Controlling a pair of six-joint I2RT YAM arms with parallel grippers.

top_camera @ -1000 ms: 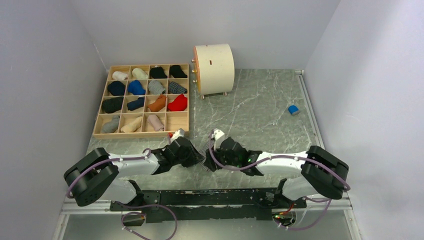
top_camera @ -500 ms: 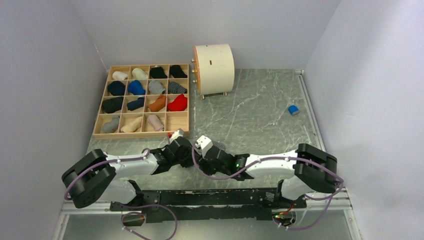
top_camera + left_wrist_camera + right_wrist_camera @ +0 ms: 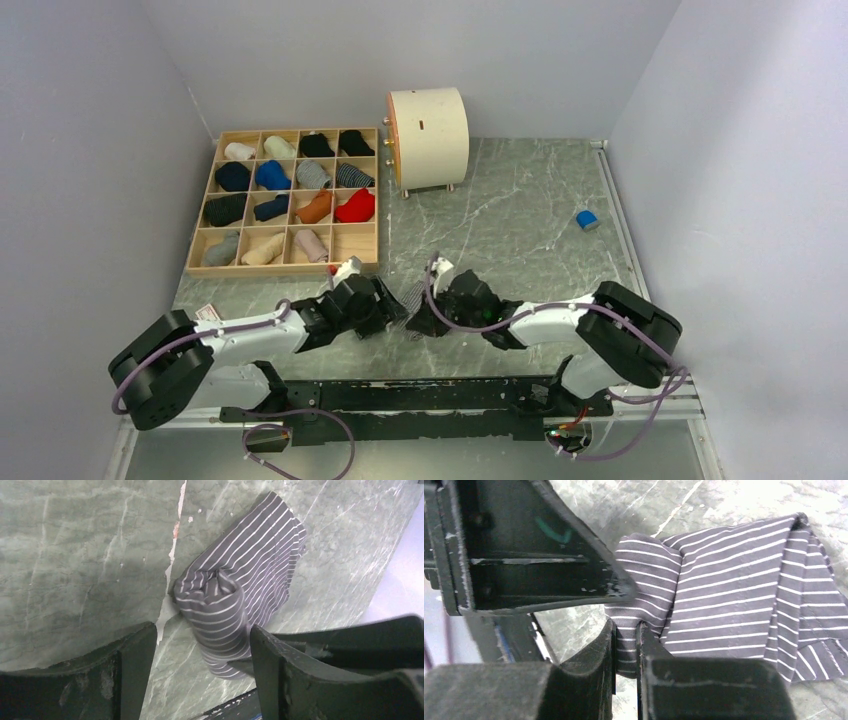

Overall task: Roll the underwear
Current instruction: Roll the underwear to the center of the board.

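Task's thing: the grey striped underwear [image 3: 412,297] lies on the table [image 3: 520,230] at lower centre of the top view, in the gap between my two wrists.
Shape now: partly rolled. In the left wrist view a tight roll [image 3: 220,625] sits mid-frame and a flat, unrolled tail spreads to the upper right.
Long axis: the roll runs from mid-frame down to the lower centre of the left wrist view, roughly along the gap between that pincer's fingers and not across it.
Left pincer [image 3: 388,308]: released, jaws wide, one finger either side of the roll. The right-hand finger [image 3: 267,660] is just beside the cloth; I cannot tell whether it touches.
Right pincer [image 3: 424,316]: clenched on a fold at the rolled end; in its own view the striped cloth [image 3: 734,590] disappears between the two fingers [image 3: 651,645].
Which arm is nearer: both are right at the garment, left from the left of the top view, right from the right. Only the right has hold.
Key relation: the tail lies away from both pincers, toward the top of the top view, so I judge more rolling has to travel that way.
Progress: my guess is about half rolled.
Risk: the roll may loosen if the right lets go before the left closes.
Other garment: I see no loose pink-beige one.
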